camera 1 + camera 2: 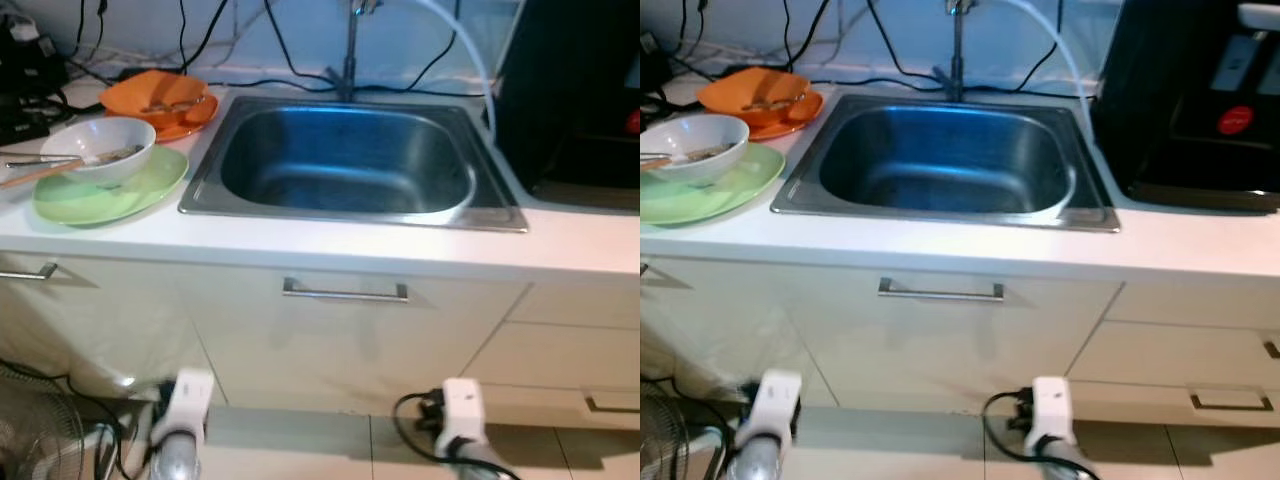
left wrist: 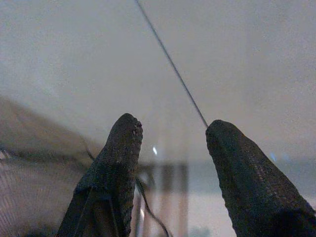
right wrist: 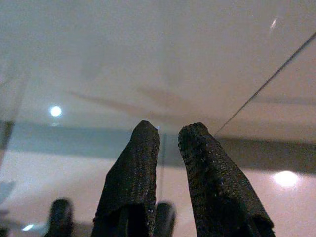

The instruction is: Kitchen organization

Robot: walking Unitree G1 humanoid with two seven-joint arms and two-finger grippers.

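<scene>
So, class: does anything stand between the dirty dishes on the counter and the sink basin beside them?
Nothing visible does. The white bowl on the green plate and the orange dishes sit just left of the sink; only bare counter and the sink's rim lie between.

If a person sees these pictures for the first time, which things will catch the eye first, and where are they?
The steel sink is sunk in the middle of the white counter, with the tap behind it. On the counter to its left, a white bowl sits on a green plate, with orange dishes behind them. A black appliance stands to the sink's right.
</scene>
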